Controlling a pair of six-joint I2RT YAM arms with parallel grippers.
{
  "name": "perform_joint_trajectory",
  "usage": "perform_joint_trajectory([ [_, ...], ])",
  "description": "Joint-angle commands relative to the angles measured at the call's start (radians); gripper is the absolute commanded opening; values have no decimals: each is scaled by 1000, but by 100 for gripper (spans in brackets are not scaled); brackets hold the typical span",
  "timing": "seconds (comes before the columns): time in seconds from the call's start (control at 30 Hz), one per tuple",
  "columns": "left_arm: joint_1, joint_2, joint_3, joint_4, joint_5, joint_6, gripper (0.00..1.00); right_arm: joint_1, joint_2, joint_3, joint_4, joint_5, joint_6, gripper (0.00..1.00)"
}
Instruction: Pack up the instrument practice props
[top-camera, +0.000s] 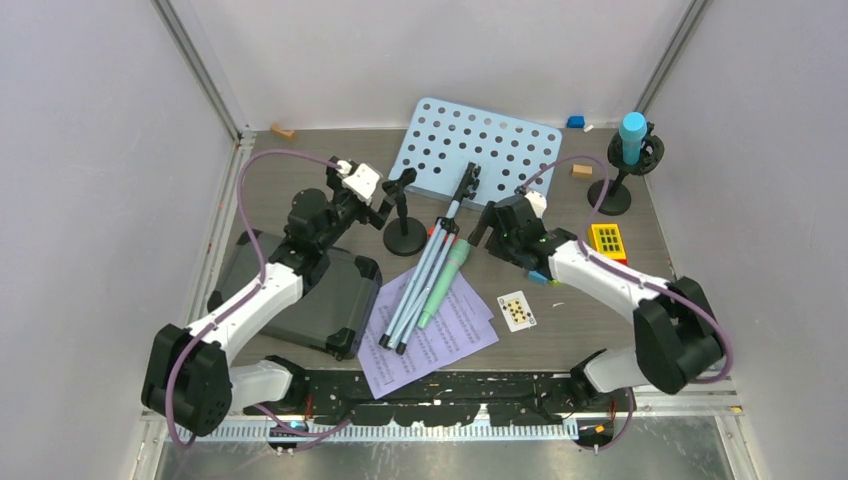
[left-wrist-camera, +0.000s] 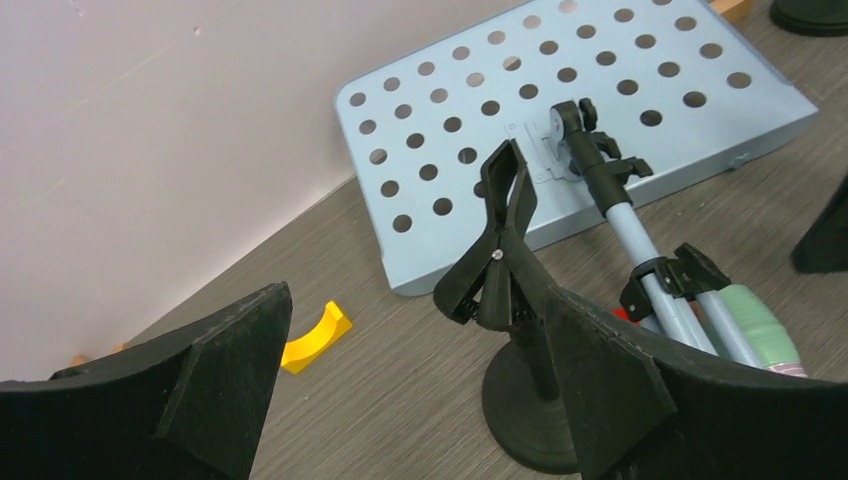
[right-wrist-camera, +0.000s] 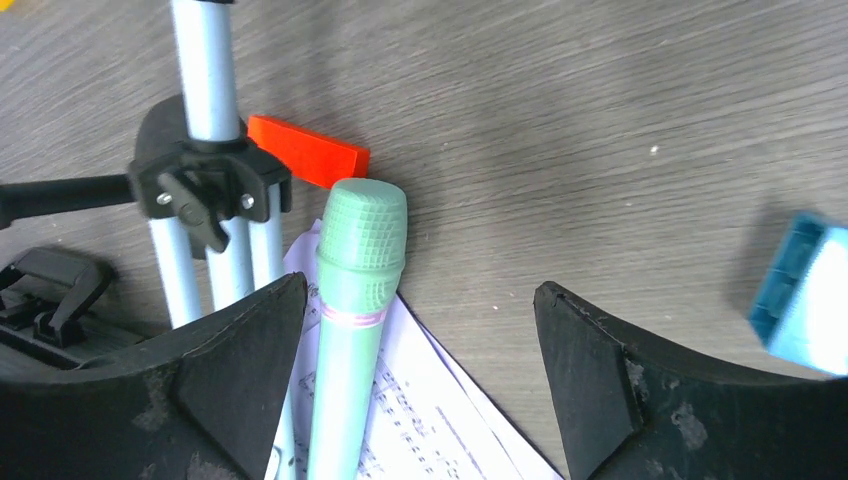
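Observation:
The pale blue perforated music rack (top-camera: 475, 148) lies flat at the back, its folded tripod legs (top-camera: 415, 290) stretching across the lilac sheet-music pages (top-camera: 440, 340). The green microphone (top-camera: 445, 283) lies on the pages beside the legs. My right gripper (right-wrist-camera: 420, 300) is open above it; the green microphone (right-wrist-camera: 358, 300) rests near one finger, untouched. My left gripper (left-wrist-camera: 420, 320) is open beside an empty black mic pole (left-wrist-camera: 530, 400) topped by a clip (left-wrist-camera: 495, 250). A blue microphone (top-camera: 632, 135) stands in a second pole (top-camera: 609, 197) at the back right.
A black case (top-camera: 300, 290) lies shut under the left arm. A yellow block (top-camera: 607, 240) and a playing card (top-camera: 517, 311) sit near the right arm. Small blocks lie about: red (right-wrist-camera: 308, 150), blue (right-wrist-camera: 805, 295), a yellow arch (left-wrist-camera: 315, 335), orange (top-camera: 283, 131).

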Motion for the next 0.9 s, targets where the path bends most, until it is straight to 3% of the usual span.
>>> perform_joint_trajectory([
  [0.0, -2, -50, -9, 74, -59, 43, 100, -2, -146, 29, -67, 112, -88, 89],
  [0.27, -4, -92, -29, 83, -68, 80, 100, -2, -405, -11, -168, 251, -280, 88],
  [0.63, -18, -160, -15, 69, -236, 51, 100, -2, -690, 18, -223, 411, -505, 86],
  [0.87, -18, -294, 148, -379, -179, -149, 100, -2, -797, -1, -138, 610, -662, 84],
])
